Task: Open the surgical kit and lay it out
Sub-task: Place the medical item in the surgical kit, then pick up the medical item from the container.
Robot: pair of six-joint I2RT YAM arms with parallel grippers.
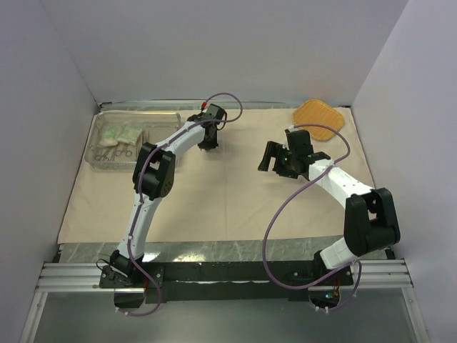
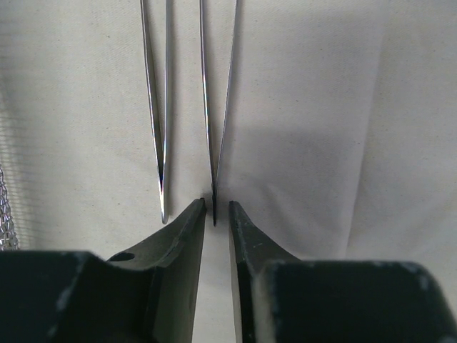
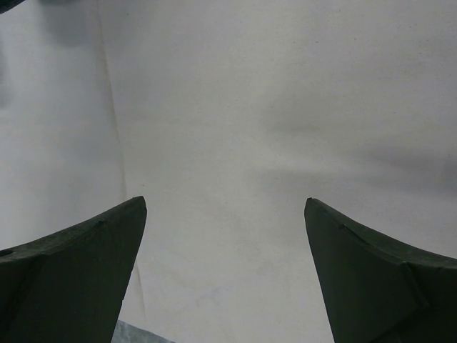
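Observation:
The beige wrapping cloth (image 1: 228, 200) lies spread flat over the table. On its far left stands the wire-mesh tray (image 1: 143, 113), holding green-white packets (image 1: 118, 133) and ring-handled forceps (image 1: 114, 152). Two thin steel tweezers lie side by side on the cloth (image 2: 343, 107) in the left wrist view, one (image 2: 158, 107) on the left and the other (image 2: 218, 107) on the right. My left gripper (image 2: 217, 207) is down at the cloth right of the tray (image 1: 208, 143). It is open by a narrow gap, and the right tweezers' tip lies loose between its fingertips. My right gripper (image 3: 225, 204) hovers wide open and holds nothing over bare cloth (image 1: 275, 158).
An orange woven pad (image 1: 319, 114) lies at the far right of the cloth. A bit of the tray's mesh (image 2: 6, 214) shows at the left edge of the left wrist view. White walls close in the left, back and right sides.

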